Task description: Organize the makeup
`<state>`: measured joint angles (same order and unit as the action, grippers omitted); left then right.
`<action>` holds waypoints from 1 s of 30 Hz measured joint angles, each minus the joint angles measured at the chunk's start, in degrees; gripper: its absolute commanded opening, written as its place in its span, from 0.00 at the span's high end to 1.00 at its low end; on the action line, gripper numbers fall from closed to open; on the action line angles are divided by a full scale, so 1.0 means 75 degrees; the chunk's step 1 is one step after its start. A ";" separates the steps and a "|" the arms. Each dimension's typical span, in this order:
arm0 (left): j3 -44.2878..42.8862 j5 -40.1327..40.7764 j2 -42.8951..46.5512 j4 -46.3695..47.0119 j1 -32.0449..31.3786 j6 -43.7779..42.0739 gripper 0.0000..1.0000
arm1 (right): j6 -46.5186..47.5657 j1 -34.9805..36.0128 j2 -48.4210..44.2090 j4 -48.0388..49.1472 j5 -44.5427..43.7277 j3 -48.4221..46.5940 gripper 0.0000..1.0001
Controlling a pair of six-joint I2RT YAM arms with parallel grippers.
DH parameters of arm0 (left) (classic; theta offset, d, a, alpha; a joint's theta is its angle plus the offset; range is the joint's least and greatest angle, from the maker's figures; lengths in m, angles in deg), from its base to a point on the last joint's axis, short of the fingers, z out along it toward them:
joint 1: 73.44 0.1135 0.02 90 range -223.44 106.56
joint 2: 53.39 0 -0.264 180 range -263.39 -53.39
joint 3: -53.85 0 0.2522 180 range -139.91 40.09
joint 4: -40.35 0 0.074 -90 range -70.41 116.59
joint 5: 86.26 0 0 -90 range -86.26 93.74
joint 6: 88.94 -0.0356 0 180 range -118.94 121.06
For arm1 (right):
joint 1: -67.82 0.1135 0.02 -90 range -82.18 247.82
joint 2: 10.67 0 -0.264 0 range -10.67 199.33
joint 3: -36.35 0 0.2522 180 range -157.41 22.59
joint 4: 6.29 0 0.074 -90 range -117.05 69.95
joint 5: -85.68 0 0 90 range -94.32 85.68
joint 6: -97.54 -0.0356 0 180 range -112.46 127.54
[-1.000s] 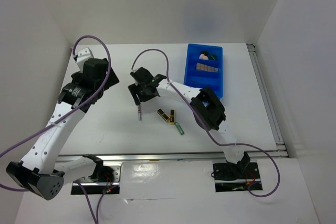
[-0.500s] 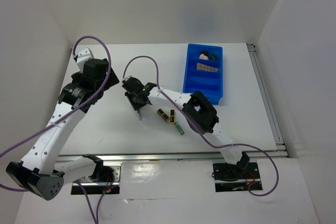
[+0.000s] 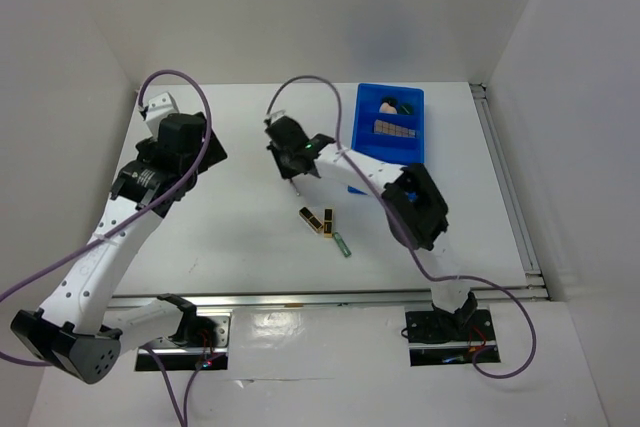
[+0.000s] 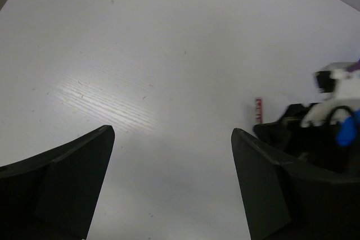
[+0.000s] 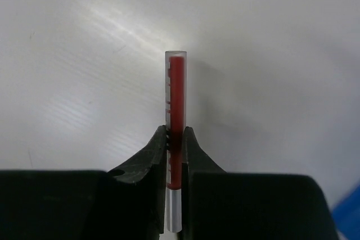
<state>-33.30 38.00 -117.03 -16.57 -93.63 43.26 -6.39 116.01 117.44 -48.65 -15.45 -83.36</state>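
We see the right gripper [image 5: 175, 136] pinching 1 slim pencil [image 5: 175, 88] between its 2 black fingertips. The pencil is a thin, straight stick: its body is red under a clear sleeve with small white marks down the left edge, its far end is flat and clear, and its near end below the grip is silver. It stands out straight ahead of the fingers, lifted above the white table [image 3: 230, 237]. In the top view this gripper hangs over the middle of the table, left of the blue bin [image 3: 390, 162].

The bin sits far right. In its far compartment lie a peach sponge [image 3: 387, 105] and a dark green pad [image 3: 406, 105]; the tan palette [image 3: 392, 128] lies in the next compartment nearer.

On the table, near of the right gripper, 2 black-gold lipsticks [image 3: 316, 219] lie side by side, with a green tube [image 3: 343, 243] just beside them on the near right.

The left gripper [image 4: 171, 133] is spread wide over bare table at far left, holding nothing.
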 measured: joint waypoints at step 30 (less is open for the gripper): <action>-0.0029 0.0035 -0.0119 0.0044 0.0020 -0.0204 0.01 | 0.3789 -0.3972 -0.3780 0.6286 -0.1466 0.5662 1.00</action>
<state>-33.52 38.26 -117.92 -16.24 -93.48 41.73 22.02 86.22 89.10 -1.51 -26.45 -40.89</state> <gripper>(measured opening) 0.993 0.166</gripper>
